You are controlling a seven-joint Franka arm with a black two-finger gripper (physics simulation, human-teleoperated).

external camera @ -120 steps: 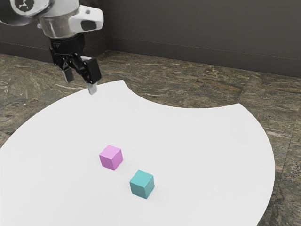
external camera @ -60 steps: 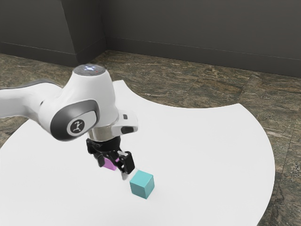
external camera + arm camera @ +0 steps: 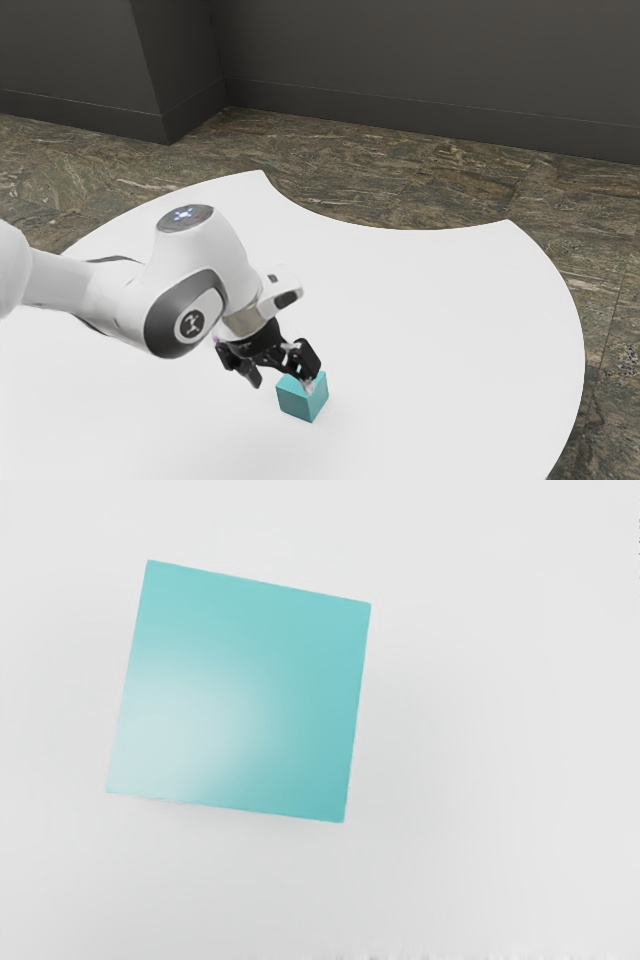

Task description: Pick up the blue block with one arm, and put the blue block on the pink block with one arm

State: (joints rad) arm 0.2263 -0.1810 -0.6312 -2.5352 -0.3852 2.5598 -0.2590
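Hovering just over the blue block (image 3: 303,402), the gripper (image 3: 284,370) has its fingers spread apart.

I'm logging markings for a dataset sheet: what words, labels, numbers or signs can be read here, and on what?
No readable words or numbers anywhere.
On the arm's joint cap: a small white emblem, not letters.
The blue block and the table carry no print.

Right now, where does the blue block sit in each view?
Exterior view: the blue block is low in the middle, just under the gripper.
Wrist view: the blue block is seen from above, directly below the hand.
Shared landmark: the white table on which it rests, bare around it in both.
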